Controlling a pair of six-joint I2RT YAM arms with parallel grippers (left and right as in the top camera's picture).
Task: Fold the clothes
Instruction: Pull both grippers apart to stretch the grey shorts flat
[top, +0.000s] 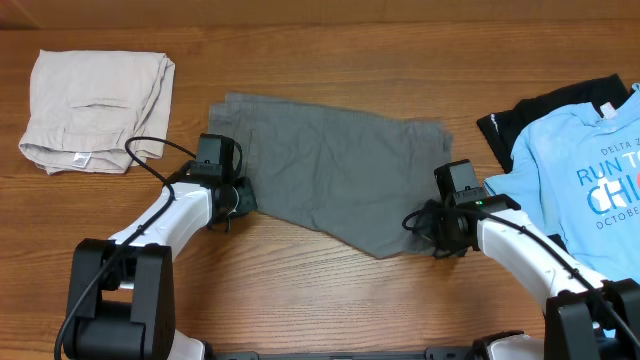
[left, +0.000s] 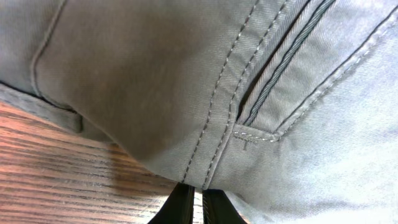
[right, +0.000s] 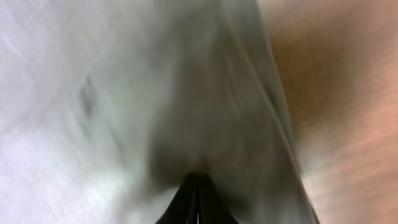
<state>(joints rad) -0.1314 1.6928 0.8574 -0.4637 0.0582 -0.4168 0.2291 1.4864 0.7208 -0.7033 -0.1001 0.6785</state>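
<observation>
Nearest cloth: grey shorts (left: 155, 81) are filling both wrist views, pocket slit (left: 283, 65) showing.
Where: shorts are lying spread mid-table (top: 330, 40), between beige shorts (top: 95, 100) and blue T-shirt (top: 590, 170).
Progress: no neat fold is showing; I am judging most folding is remaining.
Left gripper (left: 198, 194): jaws are pinching the near-left hem.
Right gripper (right: 198, 183): jaws are clamping the near-right edge; view blurred.
Arms: both are reaching forward, low.

Folded beige shorts (top: 95, 110) lie at ten o'clock on the wooden table (top: 330, 60). At three o'clock, a light blue printed T-shirt (top: 590, 170) overlaps a black garment (top: 530, 115).
</observation>
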